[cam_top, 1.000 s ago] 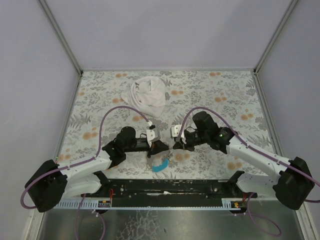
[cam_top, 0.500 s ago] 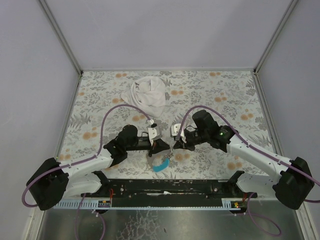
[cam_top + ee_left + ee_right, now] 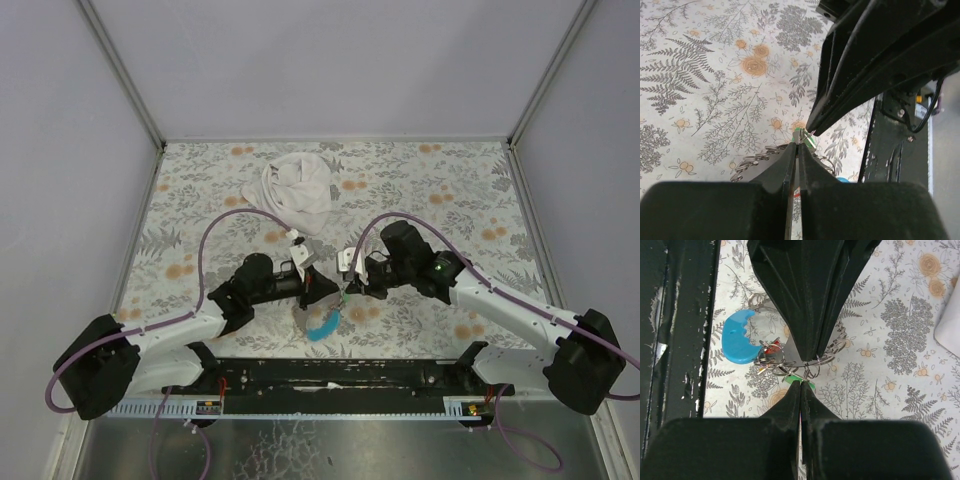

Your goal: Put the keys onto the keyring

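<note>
My two grippers are almost tip to tip low over the table's front. The left gripper is shut on a thin wire loop of the keyring. The bundle of rings hangs to one side, with a light-blue crescent piece and a grey strap. The right gripper is shut on the green-headed key, which touches the ring at the left fingertips. A red key head sits among the rings. In the left wrist view the right gripper's tip sits just past my left gripper, with green key between.
A crumpled white cloth lies at the back centre of the flower-patterned table. The black base rail runs along the near edge, close below the grippers. Grey walls enclose the table on three sides.
Both grippers have stayed about as close together, with a small gap between their tips. The left wrist has rolled a little and nudged toward the back of the table; the blue piece and strap swung slightly beneath them.
</note>
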Motion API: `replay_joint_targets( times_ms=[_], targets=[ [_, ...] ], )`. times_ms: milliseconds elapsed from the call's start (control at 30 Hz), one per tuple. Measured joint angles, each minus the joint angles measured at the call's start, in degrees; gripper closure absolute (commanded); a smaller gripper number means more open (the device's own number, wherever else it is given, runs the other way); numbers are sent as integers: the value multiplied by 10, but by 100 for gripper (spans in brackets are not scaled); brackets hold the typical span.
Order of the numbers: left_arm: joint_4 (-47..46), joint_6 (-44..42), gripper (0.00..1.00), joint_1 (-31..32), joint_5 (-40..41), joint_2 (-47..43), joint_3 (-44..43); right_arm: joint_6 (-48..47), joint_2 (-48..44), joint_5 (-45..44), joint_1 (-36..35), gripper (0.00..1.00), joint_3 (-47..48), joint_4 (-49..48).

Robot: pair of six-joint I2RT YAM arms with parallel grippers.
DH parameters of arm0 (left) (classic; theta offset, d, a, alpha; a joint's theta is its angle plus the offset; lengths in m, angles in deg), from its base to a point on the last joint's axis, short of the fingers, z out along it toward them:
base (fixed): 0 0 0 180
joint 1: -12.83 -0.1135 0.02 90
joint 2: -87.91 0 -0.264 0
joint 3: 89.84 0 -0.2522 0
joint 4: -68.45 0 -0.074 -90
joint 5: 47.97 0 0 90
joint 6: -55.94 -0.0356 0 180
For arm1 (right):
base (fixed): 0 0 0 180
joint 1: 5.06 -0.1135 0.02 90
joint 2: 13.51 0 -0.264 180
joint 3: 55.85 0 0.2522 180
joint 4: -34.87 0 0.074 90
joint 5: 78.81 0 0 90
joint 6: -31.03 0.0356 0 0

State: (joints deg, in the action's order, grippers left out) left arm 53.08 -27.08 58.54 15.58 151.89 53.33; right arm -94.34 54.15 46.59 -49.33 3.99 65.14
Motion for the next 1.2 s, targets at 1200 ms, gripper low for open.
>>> replay_joint_targets(
  times_ms=[1200],
  targets=[
    [-198,92,100,0,5,14,72,35,-44,-20,-4,100,-64,-117]
  ],
)
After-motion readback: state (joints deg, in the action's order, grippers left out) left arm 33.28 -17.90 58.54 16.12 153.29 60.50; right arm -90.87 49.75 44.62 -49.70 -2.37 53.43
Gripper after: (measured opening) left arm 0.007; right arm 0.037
